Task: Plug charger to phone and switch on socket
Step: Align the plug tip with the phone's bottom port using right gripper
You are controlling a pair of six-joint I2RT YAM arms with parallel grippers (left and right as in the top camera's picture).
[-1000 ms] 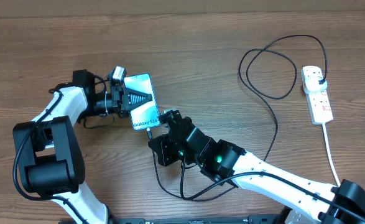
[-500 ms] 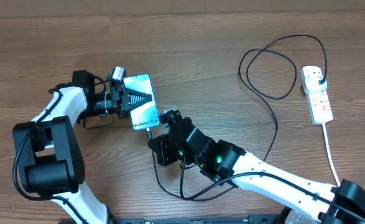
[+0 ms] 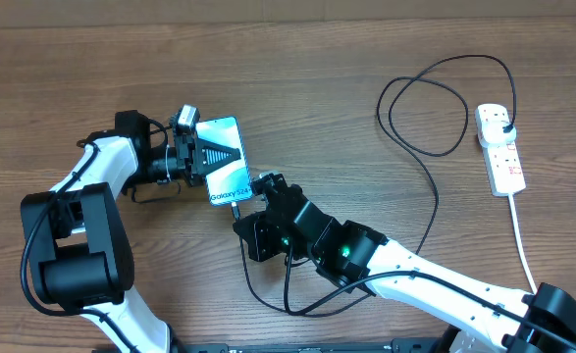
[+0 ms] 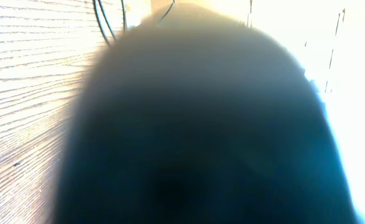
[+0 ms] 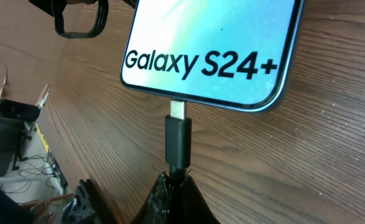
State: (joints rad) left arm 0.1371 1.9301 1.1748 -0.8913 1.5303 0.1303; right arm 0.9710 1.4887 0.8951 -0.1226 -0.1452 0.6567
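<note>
Overhead and right wrist views. The left wrist view is showing only a dark blur, so it gives nothing.

- The phone [image 5: 213,43] is being held screen up above the table [image 3: 366,59], left of centre, lit and showing "Galaxy S24+". Its long axis is running on a slant from far-left to near-right.
- The left gripper [image 3: 231,155] is reaching in from the left with its jaws closed on the far half of the phone, holding it up. The finger beneath is hidden.
- The right gripper [image 5: 176,186] is pinching the charger [image 5: 178,140] narrowly, just behind its small plug tip.
- Key relation: the tip is pointing straight along the phone's long axis and meeting the middle of the near short edge. A short length of bare metal is showing between the black housing and the frame. I am judging it not yet entered, so the push has to go straight along that axis, against the left gripper's hold.
- The socket [image 3: 500,152] is sitting at the far right, well apart from both grippers, with the charger's black plug in its far outlet. The switch position is too small to tell.
- The right arm is the nearer one for the switch.
</note>
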